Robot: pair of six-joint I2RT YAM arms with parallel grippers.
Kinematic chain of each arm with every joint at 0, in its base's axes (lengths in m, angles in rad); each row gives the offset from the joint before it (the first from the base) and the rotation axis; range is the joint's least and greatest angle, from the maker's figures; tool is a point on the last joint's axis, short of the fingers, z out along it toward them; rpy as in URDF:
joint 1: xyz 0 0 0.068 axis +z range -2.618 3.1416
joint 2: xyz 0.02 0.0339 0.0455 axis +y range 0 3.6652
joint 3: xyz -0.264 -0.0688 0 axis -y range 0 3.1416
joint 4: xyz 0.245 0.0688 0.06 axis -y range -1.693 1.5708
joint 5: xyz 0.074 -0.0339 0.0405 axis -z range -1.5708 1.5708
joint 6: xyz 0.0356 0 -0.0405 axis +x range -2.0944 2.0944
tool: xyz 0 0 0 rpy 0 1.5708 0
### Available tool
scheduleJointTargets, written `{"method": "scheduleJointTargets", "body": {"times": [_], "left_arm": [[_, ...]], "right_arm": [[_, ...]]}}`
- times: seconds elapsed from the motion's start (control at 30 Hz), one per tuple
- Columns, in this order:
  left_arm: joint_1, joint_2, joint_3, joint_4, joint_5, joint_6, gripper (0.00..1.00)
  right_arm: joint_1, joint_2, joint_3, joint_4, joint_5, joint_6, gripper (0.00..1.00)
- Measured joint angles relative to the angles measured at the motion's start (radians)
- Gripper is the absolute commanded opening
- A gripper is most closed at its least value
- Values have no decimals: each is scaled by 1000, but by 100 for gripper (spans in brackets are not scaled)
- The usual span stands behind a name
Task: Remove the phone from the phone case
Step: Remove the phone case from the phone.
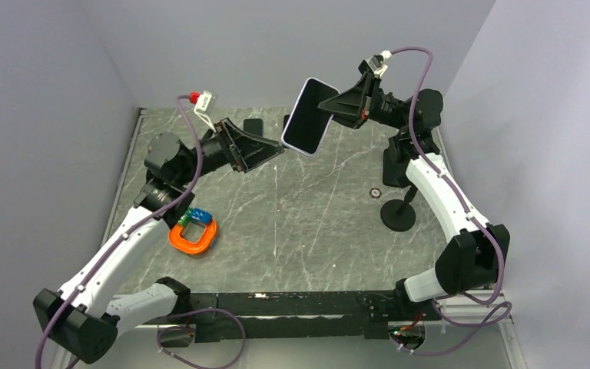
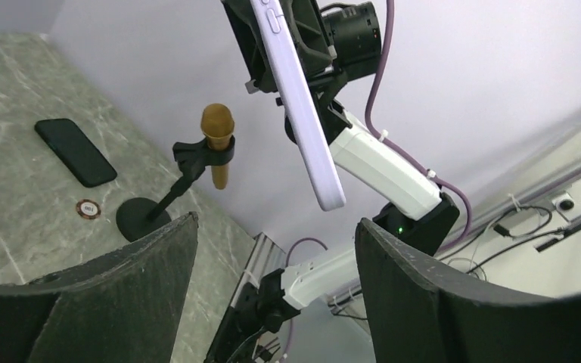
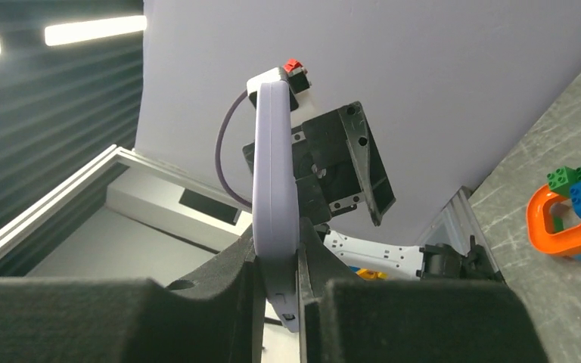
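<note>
A: Where is the lavender phone case hanging?
B: Twelve o'clock, aloft; the right gripper is clamping it.
A: The left gripper?
B: Hovering beside it, jaws apart; a black phone is lying at eleven.

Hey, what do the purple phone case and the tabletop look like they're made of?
The phone case looks like silicone or matte plastic. It is an even pale lilac with rounded edges and no sharp glare. The tabletop looks like grey marble or a marble-print laminate, with pale veins on a dull grey surface. The pictures don't show which.
</note>
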Motion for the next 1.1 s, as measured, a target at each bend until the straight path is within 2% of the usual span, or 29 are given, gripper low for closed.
{"method": "scheduleJointTargets", "body": {"times": [0.13, 0.23, 0.33, 0.4, 0.7, 0.93, 1.0, 1.1], "left_arm": [[-2, 60, 24, 54, 58, -50, 62], [-6, 83, 45, 83, 90, -71, 58], [-9, 85, 49, 115, 106, -89, 49], [-9, 91, 53, 137, 124, -98, 48], [-10, 145, 79, 171, 189, -112, 29], [-11, 164, 85, 230, 236, -132, 0], [-9, 173, 85, 288, 254, -155, 0], [-1, 211, 82, 459, 304, -230, 0]], "right_arm": [[0, 0, 5, -22, -6, -23, 0], [1, 0, 5, -45, -8, -44, 0], [3, 0, 5, -72, -8, -66, 0], [4, 0, 5, -85, -8, -73, 0], [10, 0, 20, -80, -8, -57, 0], [16, 1, 35, -36, -8, -18, 0], [16, 3, 35, 20, -8, 19, 0], [18, 11, 35, 123, -9, 98, 0]]}}
